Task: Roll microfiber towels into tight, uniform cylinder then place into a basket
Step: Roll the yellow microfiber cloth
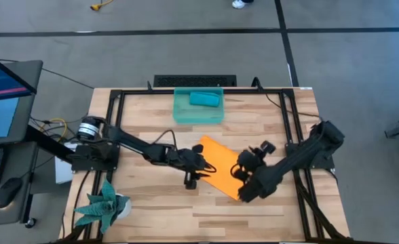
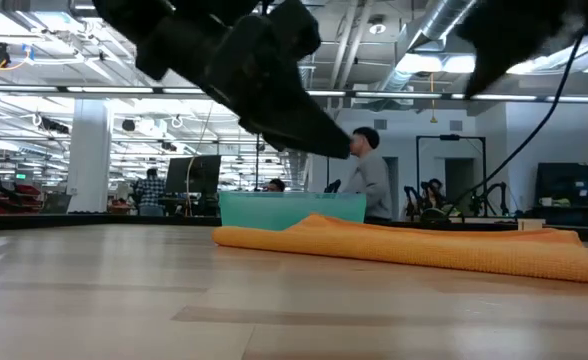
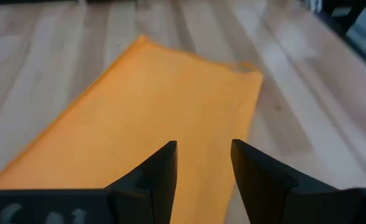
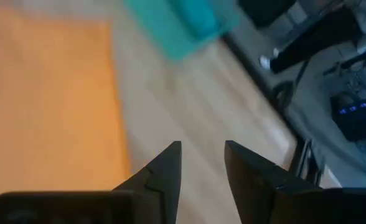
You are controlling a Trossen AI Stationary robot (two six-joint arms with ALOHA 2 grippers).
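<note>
- Bright orange microfiber towel (image 1: 221, 165) lies flat mid-table, slightly rumpled; it looks to us light, limp, grippy on wood.
- Translucent teal-green plastic basket (image 1: 182, 112) at the far edge already holds a rolled teal-blue towel (image 1: 204, 99).
- Left gripper (image 3: 203, 163) hovers over the orange towel's left end, fingers parted a little, holding nothing.
- Right gripper (image 4: 201, 163) sits at the near right end, likewise slightly apart, empty.
- We'd pinch an edge or corner; a mid-sheet grab would likely bunch it.
</note>
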